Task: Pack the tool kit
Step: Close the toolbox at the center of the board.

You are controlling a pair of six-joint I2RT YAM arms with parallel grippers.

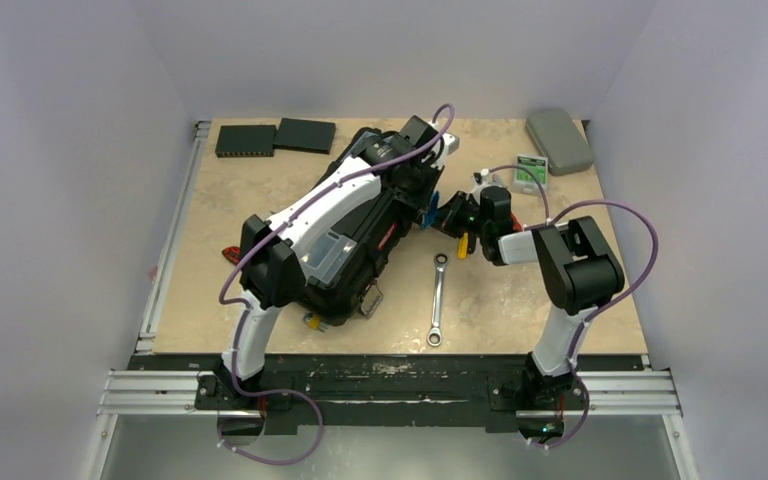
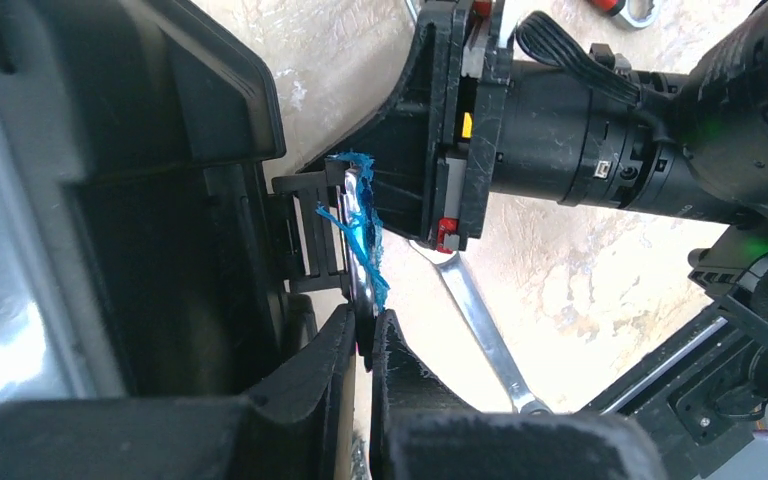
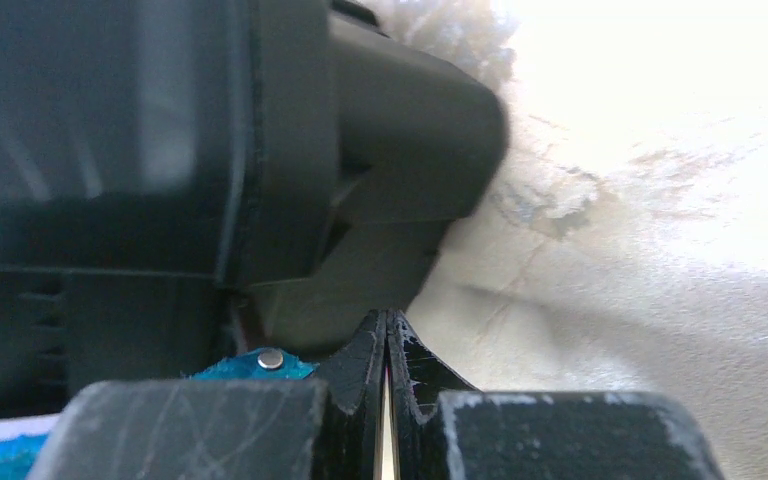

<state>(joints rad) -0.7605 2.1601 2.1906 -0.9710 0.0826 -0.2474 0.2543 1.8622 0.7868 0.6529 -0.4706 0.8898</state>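
i see a flat black box [image 1: 245, 140] beside another [image 1: 305, 134] far left on the worktop [image 1: 520, 300], and a flat grey case [image 1: 560, 140] far right.

I read a black toolbox [image 1: 357, 272] with a red label [image 1: 388, 238] and grey compartment [image 1: 325, 256] — wrench [image 1: 438, 300] silver, latch [image 2: 360, 235] frayed blue over bare metal. Surface [image 1: 520, 300] beige, mottled white — case [image 1: 560, 140] grey, boxes [image 1: 305, 134] black, cables [image 1: 652, 245] purple.

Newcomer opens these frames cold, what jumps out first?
The big black toolbox fills the middle of the table, with the left arm draped across it. At its right end the grippers meet: the left gripper pinches the toolbox's blue-filmed metal latch, and the right gripper is shut close by. A lone ratchet wrench lies near the front edge.
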